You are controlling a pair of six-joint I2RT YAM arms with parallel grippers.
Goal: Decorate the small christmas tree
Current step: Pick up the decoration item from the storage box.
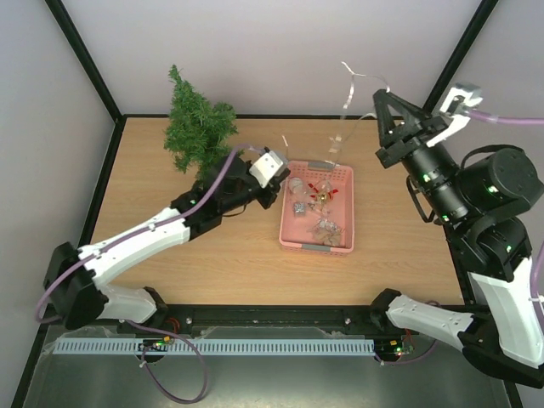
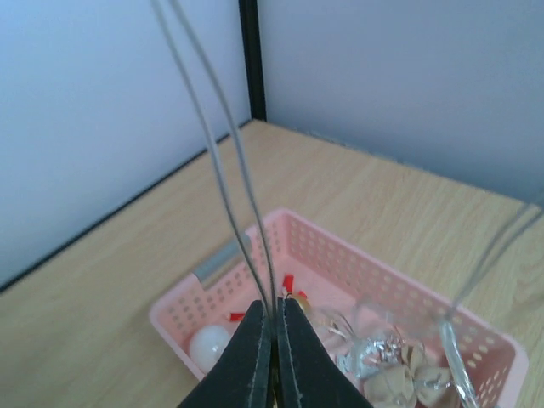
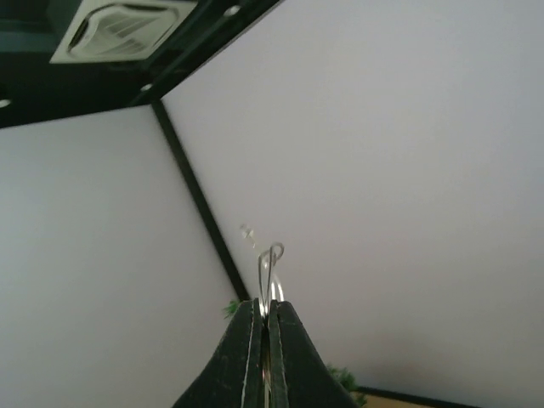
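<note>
At the upper left of the overhead view, the small christmas tree [image 1: 197, 127] is seen standing on the worktop [image 1: 399, 246], upright with its long axis vertical and its tip tilted slightly toward the corner. The left tool [image 1: 280, 180] is placed just beside the left wall of the pink basket [image 1: 286, 217]. From that tool the tree lies up and to the left, near at hand. The right tool [image 1: 382, 104] is raised at the upper right, well apart from the tree, with the basket between them. The left arm is therefore judged the nearer. A thin silvery strand [image 1: 347, 93] is seen rising above the basket toward the right tool. The left forearm lies close by the foot of the tree, and the base is partly hidden by it.

Through the left wrist view, the fingers [image 2: 251, 357] are seen pressed together on two runs of the strand, which rise toward the top of the frame. The basket lies beyond and below, holding a white ball [image 2: 208, 344] and foil-wrapped ornaments. The tree is not shown here.

Through the right wrist view, the tool is seen closed on a small loop of the strand, pointed upward at the enclosure wall. Green sprigs are visible low in the frame on either side of the fingers.
</note>
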